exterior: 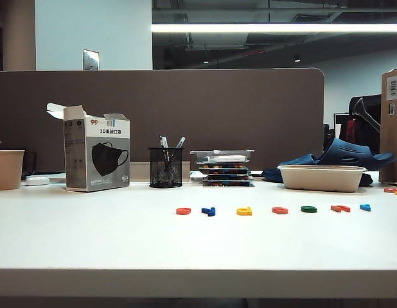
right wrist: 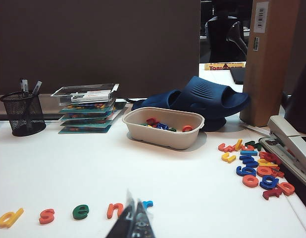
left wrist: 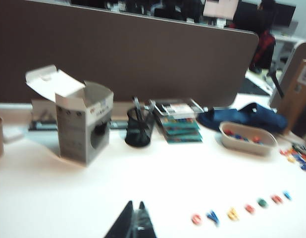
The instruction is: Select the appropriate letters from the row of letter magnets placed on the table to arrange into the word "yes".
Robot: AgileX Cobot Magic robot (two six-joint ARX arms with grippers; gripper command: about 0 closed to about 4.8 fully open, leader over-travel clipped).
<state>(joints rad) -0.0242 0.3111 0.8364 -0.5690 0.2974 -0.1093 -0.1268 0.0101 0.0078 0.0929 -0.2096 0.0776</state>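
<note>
Left gripper (left wrist: pixel 133 220): tips pressed together, holding nothing, hanging over the table (exterior: pixel 89 244). Right gripper (right wrist: pixel 133 218): likewise closed and empty.

Step in hand: none begun; you are at the approach.

The row of letter magnets (exterior: pixel 273 210) lies ahead of both grippers, untouched. From the left gripper, the dark blue "y" (left wrist: pixel 212 216) sits just off to one side. Ahead of the right gripper's tips and off to one side lie the green "e" (right wrist: pixel 80 211), then the red "s" (right wrist: pixel 46 216).

Next move, as I judge it: part the jaws first, then descend on one letter.

Mask box (exterior: pixel 96 156) reads "3D"; yellow bar (right wrist: pixel 225 66) reads "TOBLERONE".
</note>
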